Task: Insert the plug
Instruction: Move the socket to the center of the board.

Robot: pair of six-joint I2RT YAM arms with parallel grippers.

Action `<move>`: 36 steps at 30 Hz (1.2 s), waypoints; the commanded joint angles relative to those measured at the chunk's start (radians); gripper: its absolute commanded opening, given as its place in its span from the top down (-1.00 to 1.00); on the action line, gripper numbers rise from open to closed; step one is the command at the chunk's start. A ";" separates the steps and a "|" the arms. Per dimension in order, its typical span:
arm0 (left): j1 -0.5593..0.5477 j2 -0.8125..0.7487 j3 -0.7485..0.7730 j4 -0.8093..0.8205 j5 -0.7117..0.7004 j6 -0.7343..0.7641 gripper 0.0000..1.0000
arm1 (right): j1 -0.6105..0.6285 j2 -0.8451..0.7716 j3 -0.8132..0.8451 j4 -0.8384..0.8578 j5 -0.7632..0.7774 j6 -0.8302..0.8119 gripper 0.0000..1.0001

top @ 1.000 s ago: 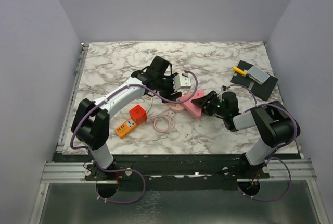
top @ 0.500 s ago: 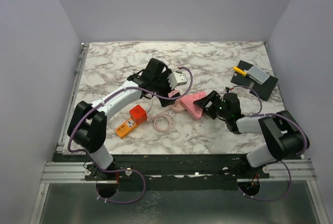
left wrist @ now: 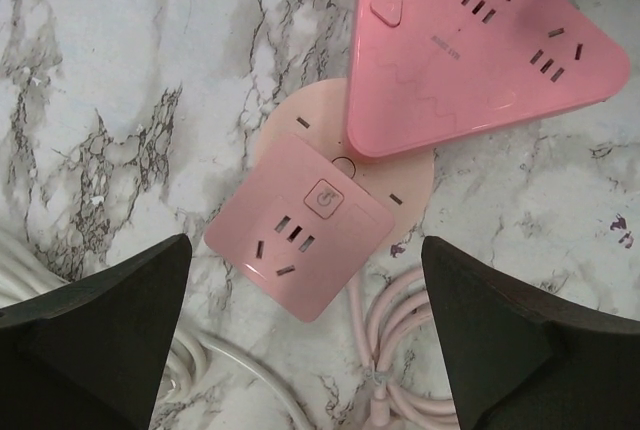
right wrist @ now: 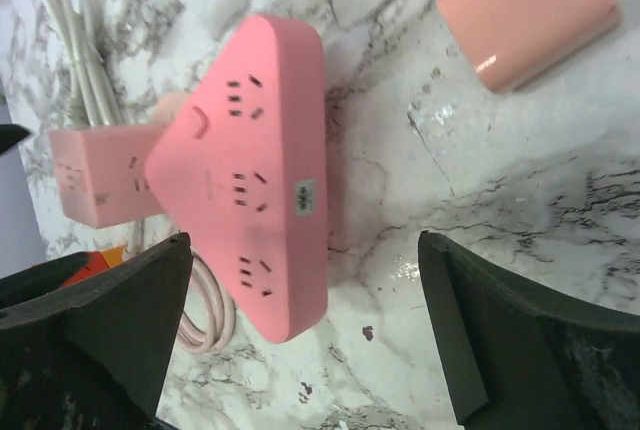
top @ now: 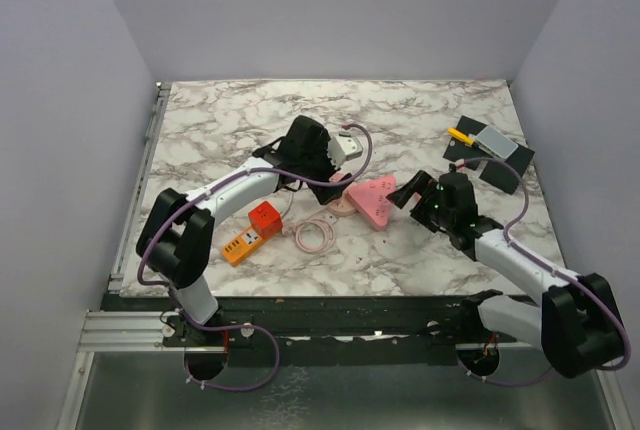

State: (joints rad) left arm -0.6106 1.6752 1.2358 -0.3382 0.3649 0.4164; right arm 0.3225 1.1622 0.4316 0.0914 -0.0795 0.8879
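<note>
Plug adapter (left wrist: 300, 235): pink square cube, socket face and button up, sitting on a round pink base (left wrist: 290, 130) mid-counter (top: 220, 120). It looks seated flat. Whether its prongs are fully home cannot be told from above.

Left end effector (left wrist: 305, 242) hangs directly over the cube. Fingers are spread wide, one on either side, touching nothing. The cube lies diagonal between them, corners toward the fingers rather than flat sides. Left arm is clearly the nearer one.

Triangular pink power strip (left wrist: 480, 40) overlaps the base's edge, just beside the cube. Right end effector (right wrist: 305, 238) faces the strip from the right, fingers equally wide apart and empty, with the strip ahead of them.

Judgement: insertion looks done or nearly so. Any final press or re-grip falls to the left arm, and gripping flat sides would need a wrist turn.

Pink cable (left wrist: 395, 335) and white cable (left wrist: 235, 370) lie loose near the base.

No containers in view. A black pad (top: 510, 175) at the counter's right carries a gray block (top: 497, 143) and a yellow piece (top: 460, 135).
</note>
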 commanded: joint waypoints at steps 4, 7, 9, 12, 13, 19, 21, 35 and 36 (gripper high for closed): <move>-0.018 0.093 0.036 0.036 -0.064 -0.039 -0.89 | 0.001 -0.141 0.181 -0.393 0.208 -0.126 -1.00; -0.021 0.127 0.057 0.036 -0.061 -0.039 -0.80 | 0.001 -0.119 0.256 -0.485 0.270 -0.152 -1.00; -0.025 0.148 0.076 0.038 -0.054 -0.040 -0.75 | 0.000 -0.102 0.297 -0.526 0.314 -0.174 -1.00; -0.035 0.177 0.104 0.036 -0.050 -0.036 -0.65 | -0.001 -0.087 0.339 -0.547 0.354 -0.207 -1.00; -0.038 0.184 0.111 0.036 -0.048 -0.031 -0.62 | -0.002 -0.083 0.346 -0.549 0.366 -0.216 -1.00; -0.054 0.209 0.129 0.036 -0.040 0.006 -0.26 | -0.048 -0.040 0.367 -0.550 0.383 -0.274 -1.00; -0.055 0.213 0.127 0.031 -0.031 0.017 -0.14 | -0.060 -0.025 0.368 -0.543 0.380 -0.296 -1.00; -0.055 0.207 0.126 -0.211 0.097 0.284 0.14 | -0.071 0.196 0.431 -0.456 0.385 -0.431 -0.89; -0.055 0.208 0.126 -0.226 0.109 0.301 0.15 | -0.071 0.211 0.440 -0.453 0.378 -0.439 -0.88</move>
State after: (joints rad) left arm -0.6586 1.8687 1.3659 -0.3992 0.4026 0.5785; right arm 0.2573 1.3296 0.8158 -0.4042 0.2779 0.5049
